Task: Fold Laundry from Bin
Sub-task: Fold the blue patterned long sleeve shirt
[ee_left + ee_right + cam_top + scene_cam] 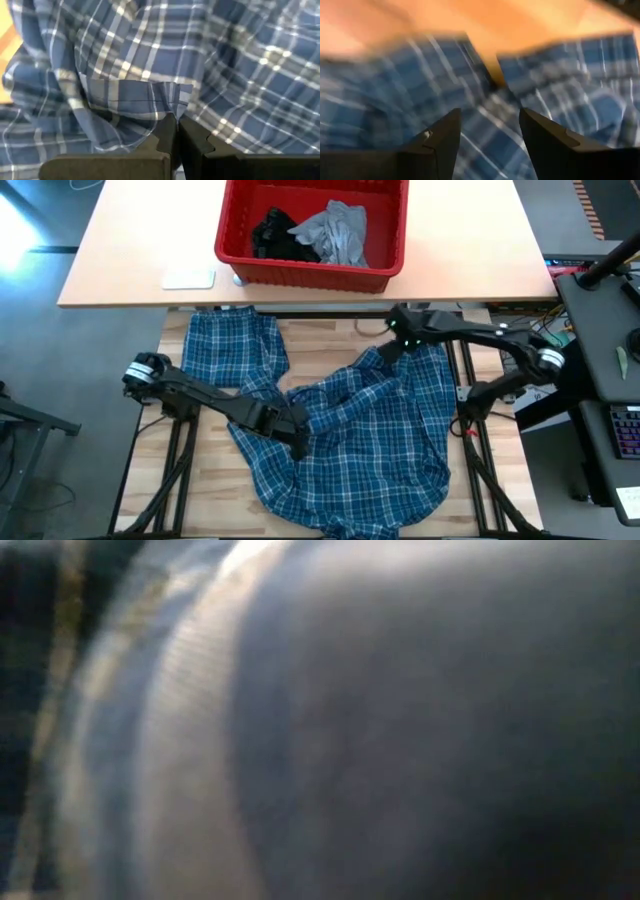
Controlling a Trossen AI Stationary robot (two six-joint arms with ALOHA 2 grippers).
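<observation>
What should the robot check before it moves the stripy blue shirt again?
1. Left gripper pinching the plaid shirt: ok, fingers shut on a fold of cloth.
2. Right gripper has hold of the shirt: not ok, fingers apart just above the cloth at its far edge.
3. Shirt lying flat: not ok, bunched and wrinkled.
4. Shirt out of the red bin: ok.
5. Grey T-shirt and black garment waiting in the bin: ok.
6. Low view of the table: cannot tell, something covers it.

White flat pad (188,278) on tan tabletop (130,240)
</observation>
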